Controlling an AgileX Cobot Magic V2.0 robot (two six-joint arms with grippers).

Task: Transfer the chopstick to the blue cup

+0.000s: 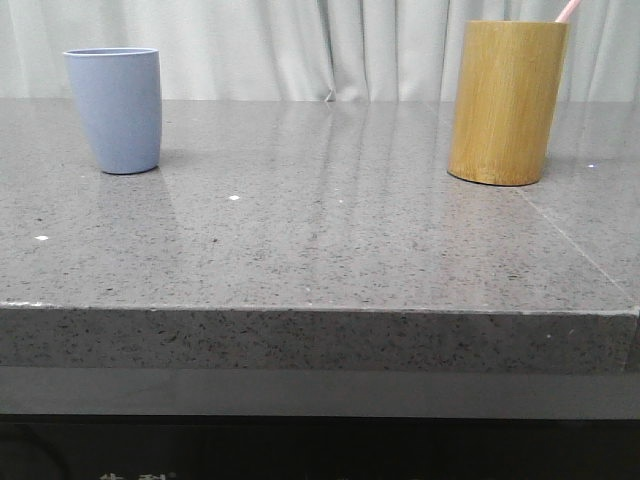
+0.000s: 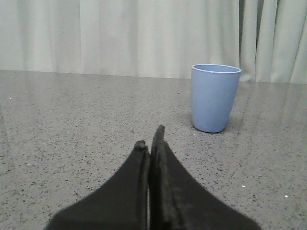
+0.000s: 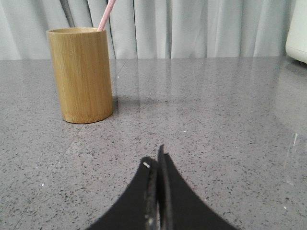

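With its fingers pressed together and nothing between them, the left gripper (image 2: 150,139) sits low over the grey table (image 1: 320,230), the blue cup (image 2: 215,97) ahead. Right gripper (image 3: 156,155) likewise closed, empty. Chopstick (image 3: 106,14) leans in the bamboo holder (image 3: 81,74) near the far right corner; front view catches just its pink tip.

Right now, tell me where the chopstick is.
The chopstick stands inside the bamboo holder on the table's right side in the front view, its pink tip leaning out above the rim.
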